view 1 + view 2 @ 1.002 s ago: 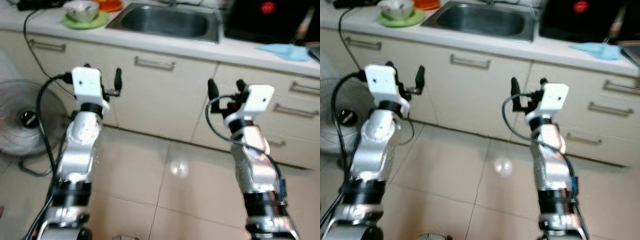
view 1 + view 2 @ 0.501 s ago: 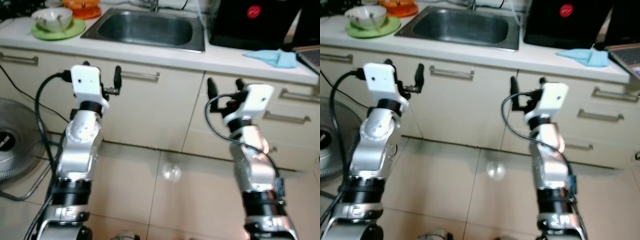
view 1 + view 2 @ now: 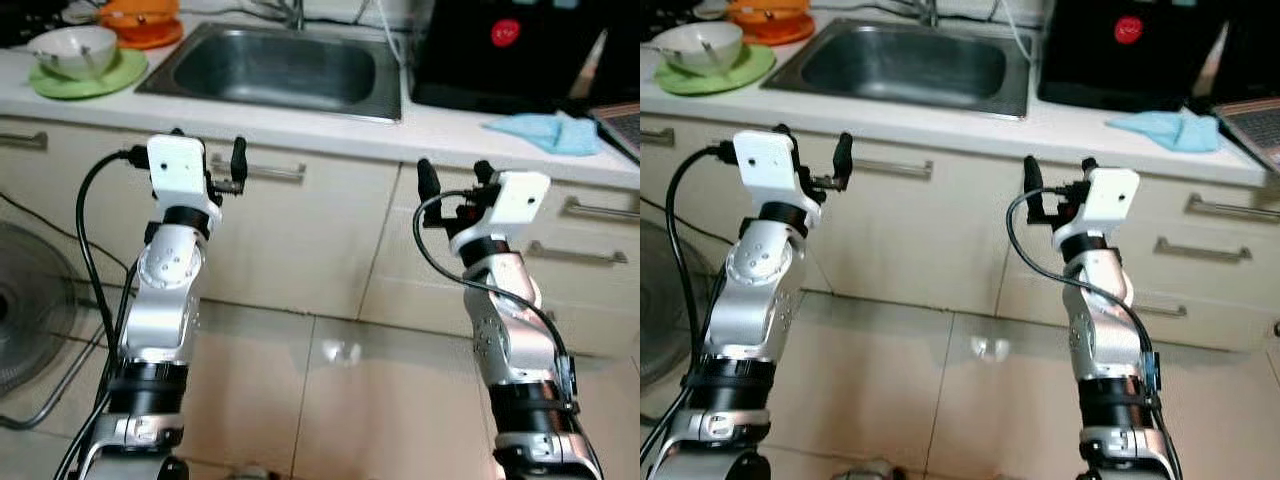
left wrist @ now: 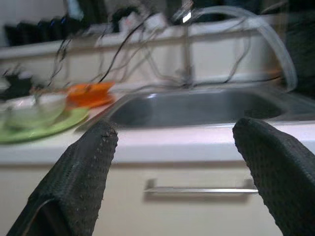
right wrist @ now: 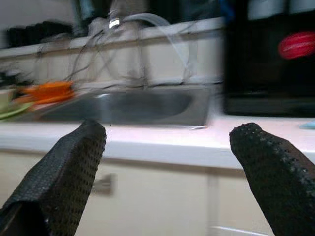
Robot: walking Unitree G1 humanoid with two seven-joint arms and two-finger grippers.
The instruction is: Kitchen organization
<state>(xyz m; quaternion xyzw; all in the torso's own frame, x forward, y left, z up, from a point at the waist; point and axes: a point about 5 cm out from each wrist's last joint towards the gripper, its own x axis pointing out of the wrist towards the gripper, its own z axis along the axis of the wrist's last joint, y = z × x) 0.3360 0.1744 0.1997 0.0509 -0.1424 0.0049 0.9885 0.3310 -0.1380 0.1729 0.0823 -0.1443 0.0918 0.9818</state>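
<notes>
silver and jointed, my left arm stands bent up in front of the cabinets, its left gripper (image 3: 207, 152) raised to about counter height with the two black fingers spread wide and nothing between them. from the left wrist view the fingers (image 4: 86, 169) show a dotted rubbery texture, framing a metal drawer handle (image 4: 199, 189) and the sink beyond. far left on the floor i can see part of a round wire fan (image 3: 25, 310), with a black cable looping from my left wrist down past it. on the pale countertop (image 3: 440, 125) at the left sits a flat green plate (image 3: 85, 78) carrying a shiny bowl (image 3: 72, 50), and just behind it something orange (image 3: 140, 20), blurred, that i can't identify. to the right of these is the steel sink (image 3: 275, 68), rectangular and sunk into the counter, tap at its back edge. cream cabinet fronts with slim bar handles run below. my right arm mirrors the left, elbow bent, right gripper (image 3: 450, 178) held up before the drawers, fingers parted wide and holding nothing; its own cable curls beside the wrist. behind it on the counter stands a black appliance (image 3: 500, 50) with a red mark, and just beside that a crumpled light blue cloth (image 3: 545, 130). glossy beige floor tiles (image 3: 330, 400) lie between the arms.
</notes>
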